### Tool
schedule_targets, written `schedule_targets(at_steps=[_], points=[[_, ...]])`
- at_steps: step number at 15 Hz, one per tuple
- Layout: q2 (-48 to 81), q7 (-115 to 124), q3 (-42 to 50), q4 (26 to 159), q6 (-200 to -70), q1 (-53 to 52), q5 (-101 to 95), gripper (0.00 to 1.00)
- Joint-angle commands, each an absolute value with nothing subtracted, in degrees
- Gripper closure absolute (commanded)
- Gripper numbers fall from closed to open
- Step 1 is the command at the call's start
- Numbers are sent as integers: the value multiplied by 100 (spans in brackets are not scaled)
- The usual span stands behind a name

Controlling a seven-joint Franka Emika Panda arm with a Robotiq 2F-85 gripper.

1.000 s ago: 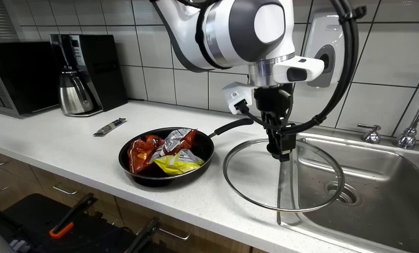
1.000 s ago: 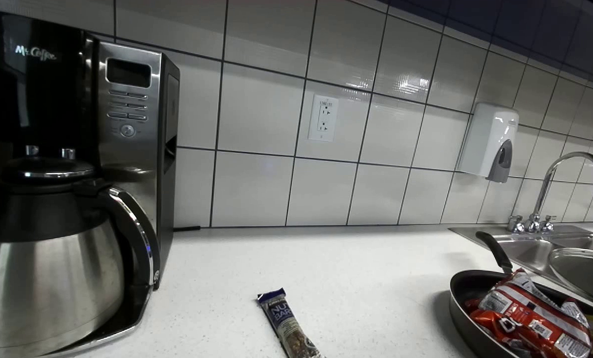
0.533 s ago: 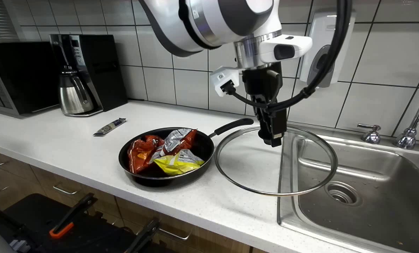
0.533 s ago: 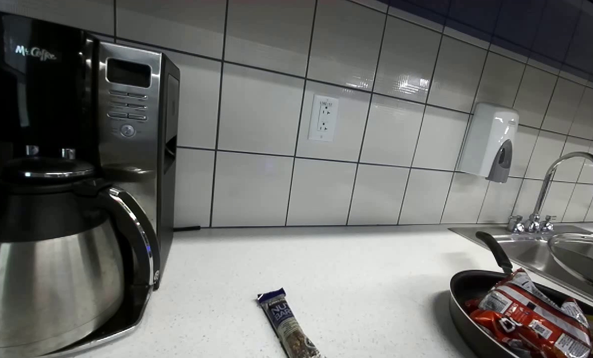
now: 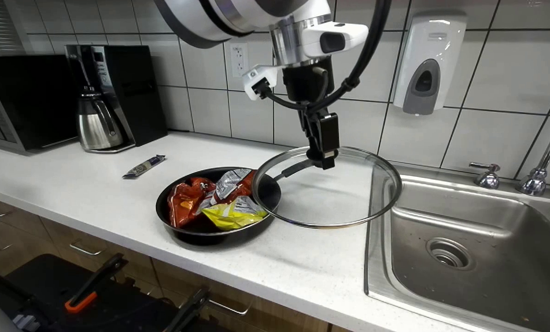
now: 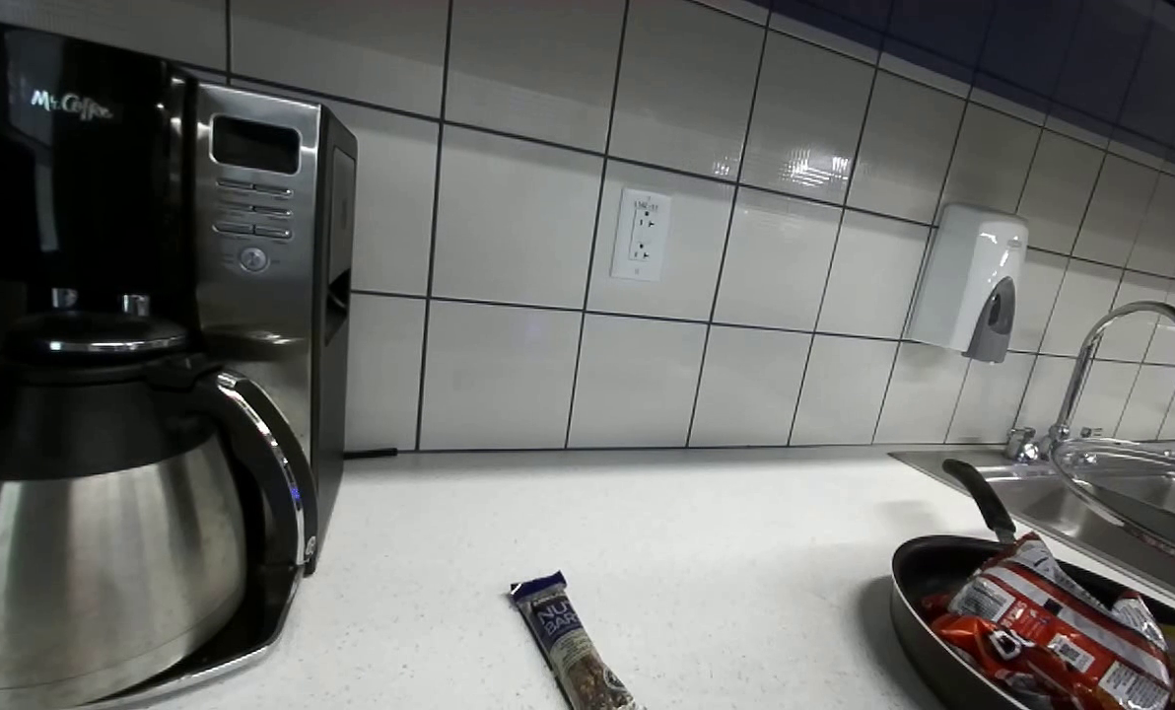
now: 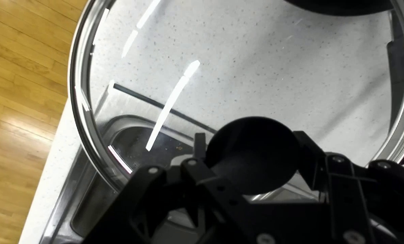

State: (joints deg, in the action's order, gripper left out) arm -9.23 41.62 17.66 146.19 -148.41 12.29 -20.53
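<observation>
- Wrist view: gripper [image 7: 249,140] pinching black knob [image 7: 253,161] of glass lid [image 7: 236,81].
- Lid aloft over counter [image 5: 72,170] and sink edge [image 5: 377,267], near pan [image 5: 210,237] holding crumpled bags [image 5: 189,200].
- Wrapped bar [image 6: 573,641]: "NU… BAR", partly legible.
- Coffee maker [image 6: 262,316]: "Mr. Coffee".

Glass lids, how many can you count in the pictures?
1. The glass lid is above the counter, held by its black knob in the gripper. All three views show that same lid.

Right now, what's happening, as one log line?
gripper: closed on lid knob | glass lid: held above counter | pan: uncovered, red and yellow bags inside
</observation>
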Motion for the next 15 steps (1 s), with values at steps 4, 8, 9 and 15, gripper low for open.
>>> schedule_targets(at_steps=[4, 8, 9, 15], points=[[-1631, 3803, 1128, 14919, -14473, 1328, -1330, 61], [-1746, 3603, 882, 15038, -14404, 1255, -985, 61], [-1768, 3562, 818, 15059, -14376, 1228, -931, 61], [-1894, 3225, 477, 15231, -14234, 1023, -641, 61]])
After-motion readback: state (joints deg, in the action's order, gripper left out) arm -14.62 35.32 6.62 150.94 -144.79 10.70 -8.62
